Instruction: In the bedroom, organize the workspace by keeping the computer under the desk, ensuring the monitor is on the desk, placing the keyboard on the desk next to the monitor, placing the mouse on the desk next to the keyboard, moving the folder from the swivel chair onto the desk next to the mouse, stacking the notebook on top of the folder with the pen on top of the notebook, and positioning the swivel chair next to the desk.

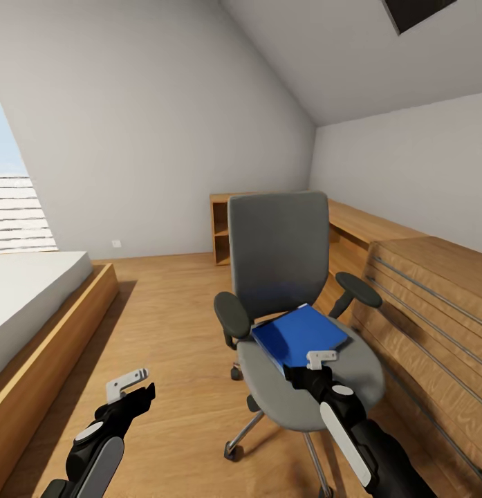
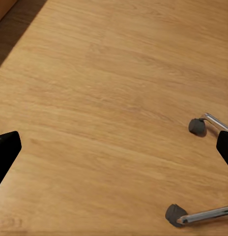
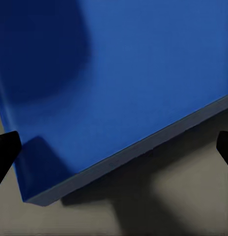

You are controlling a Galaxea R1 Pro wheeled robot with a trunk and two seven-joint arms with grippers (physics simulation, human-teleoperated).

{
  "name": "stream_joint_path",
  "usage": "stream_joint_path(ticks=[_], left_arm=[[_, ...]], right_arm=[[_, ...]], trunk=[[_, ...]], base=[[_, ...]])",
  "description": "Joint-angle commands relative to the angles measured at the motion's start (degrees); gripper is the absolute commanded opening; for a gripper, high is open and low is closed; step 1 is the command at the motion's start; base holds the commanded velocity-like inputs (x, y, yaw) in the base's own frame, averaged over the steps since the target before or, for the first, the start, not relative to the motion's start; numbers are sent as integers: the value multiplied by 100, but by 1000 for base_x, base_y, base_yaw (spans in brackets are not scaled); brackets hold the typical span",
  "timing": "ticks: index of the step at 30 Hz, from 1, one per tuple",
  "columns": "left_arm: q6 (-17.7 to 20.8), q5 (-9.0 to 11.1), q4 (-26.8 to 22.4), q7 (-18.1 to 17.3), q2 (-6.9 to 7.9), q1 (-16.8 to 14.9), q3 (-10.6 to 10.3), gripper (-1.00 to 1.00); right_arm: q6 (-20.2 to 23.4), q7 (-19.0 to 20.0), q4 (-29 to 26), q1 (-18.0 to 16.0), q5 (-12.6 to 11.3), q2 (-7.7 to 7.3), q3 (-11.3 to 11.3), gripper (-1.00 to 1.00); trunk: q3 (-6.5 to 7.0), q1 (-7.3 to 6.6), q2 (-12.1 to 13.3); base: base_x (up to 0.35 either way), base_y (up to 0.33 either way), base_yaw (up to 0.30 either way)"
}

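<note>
I read this as an attic bedroom: sloped ceiling (image 1: 351, 48), skylight (image 1: 415, 12) at one o'clock, bed (image 1: 33, 304) at nine o'clock, wood floor (image 1: 171, 325).

Bright blue folder (image 1: 300, 336), grey-seated swivel chair (image 1: 279, 256) with black armrests, honey-toned wood floor (image 1: 168, 325)

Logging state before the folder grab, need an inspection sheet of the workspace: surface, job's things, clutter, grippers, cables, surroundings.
Surface: grey seat of the swivel chair, on wood floor.
Job's things: blue folder flat on the seat, back from the front edge.
Clutter: nothing seen.
Grippers: right gripper open, just above the folder's near edge; left gripper open, over bare floor beside the chair's casters.
Cables: nothing seen.
Surroundings: bed on the left, wooden shelf unit behind, skylight overhead.
</note>
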Motion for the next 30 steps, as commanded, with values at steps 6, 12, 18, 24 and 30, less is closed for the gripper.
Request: stream_joint_path(ticks=[6, 12, 18, 24, 30], left_arm=[[10, 52, -8, 58, 6, -5, -13, 100], [15, 52, -8, 58, 6, -5, -13, 100], [16, 52, -8, 58, 6, -5, -15, 100], [16, 45, -8, 58, 6, -5, -14, 100], [16, 46, -8, 58, 6, -5, -13, 100]], right_arm=[[16, -57, 191, -3, -84, -7, 20, 100], [16, -57, 191, -3, -84, -7, 20, 100], [16, -57, 191, -3, -84, -7, 20, 100], [16, -57, 183, -3, -84, -8, 20, 100], [16, -57, 182, -3, -84, -7, 20, 100]], trunk=[[-7, -1, -2], [-7, -1, -2], [-7, -1, -2], [83, -111, 198], [191, -242, 439]], base=[[-8, 0, 0], [-1, 0, 0], [0, 0, 0], [0, 0, 0], [0, 0, 0]])
